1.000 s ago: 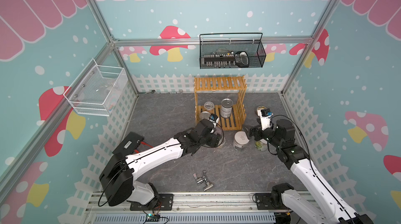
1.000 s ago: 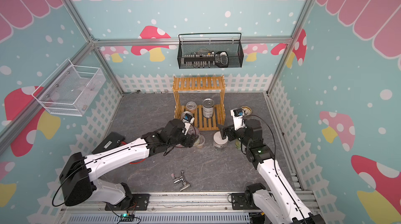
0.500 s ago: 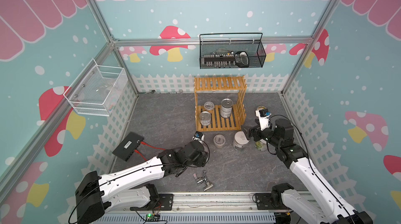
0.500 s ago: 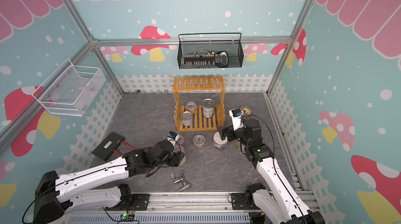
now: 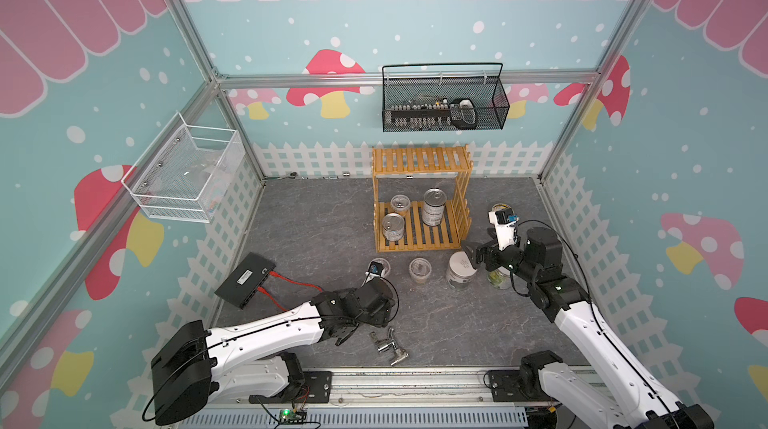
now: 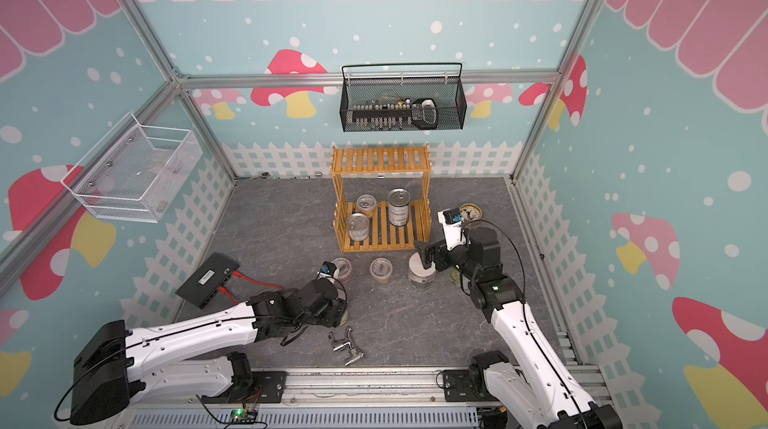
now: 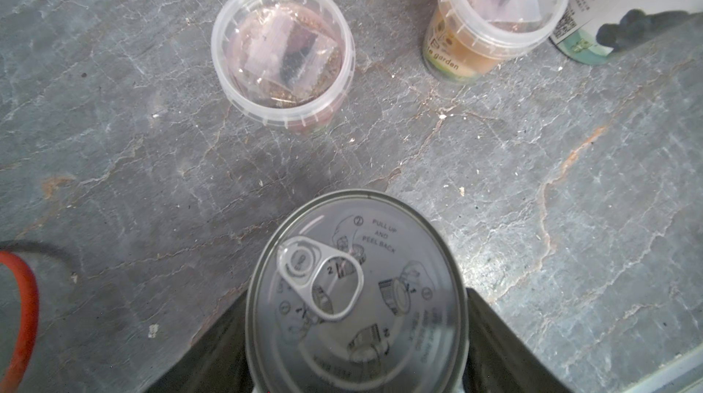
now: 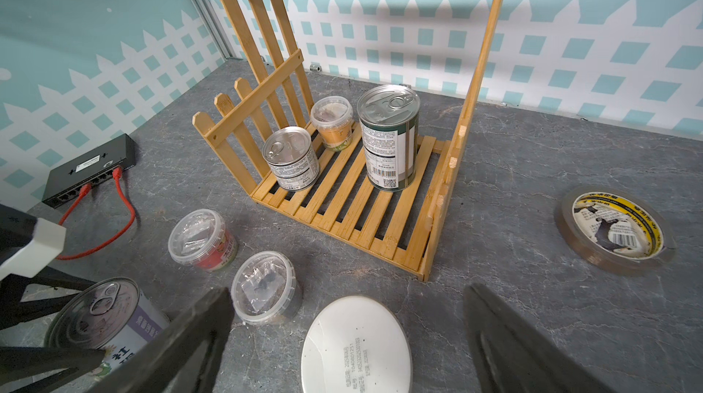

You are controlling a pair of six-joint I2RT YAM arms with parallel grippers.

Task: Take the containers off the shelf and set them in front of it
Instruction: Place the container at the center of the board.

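Left wrist view looks straight down on the left gripper (image 7: 355, 318). Its jaws are clamped on the sides of a silver pull-tab tin (image 7: 355, 288), which is upright with its ring uppermost. Whether the tin's base rests on the grey floor (image 7: 114, 143) cannot be told.

Ahead of the tin, toward the wooden shelf (image 5: 419, 236), stand a red-labelled clear tub (image 7: 283, 52) and, to its right, a second clear tub (image 7: 494, 10). Both are apart from the tin and already down in front of the shelf. Bare floor separates the tin from this row, so setting it down probably needs only a straight lowering with its axis kept vertical.

On the shelf's lower tier three containers remain:
- a short tin (image 8: 291, 157) at the front left
- a small clear tub (image 8: 333, 121) behind it
- a tall tin (image 8: 388, 136) on the right half

All three are upright.

Further right, a white-lidded jar (image 8: 355, 345) stands on the floor before the shelf. The right gripper (image 8: 348, 296) hangs over it with jaws spread wide, holding nothing. A second jar (image 5: 498, 279) sits under that arm.

The tall tin lies straight ahead of this open gripper, past the jar, so the right arm looks the nearer one for it. The short tin sits closer to the occupied left arm. A tape roll (image 8: 616, 231) lies off to the right.
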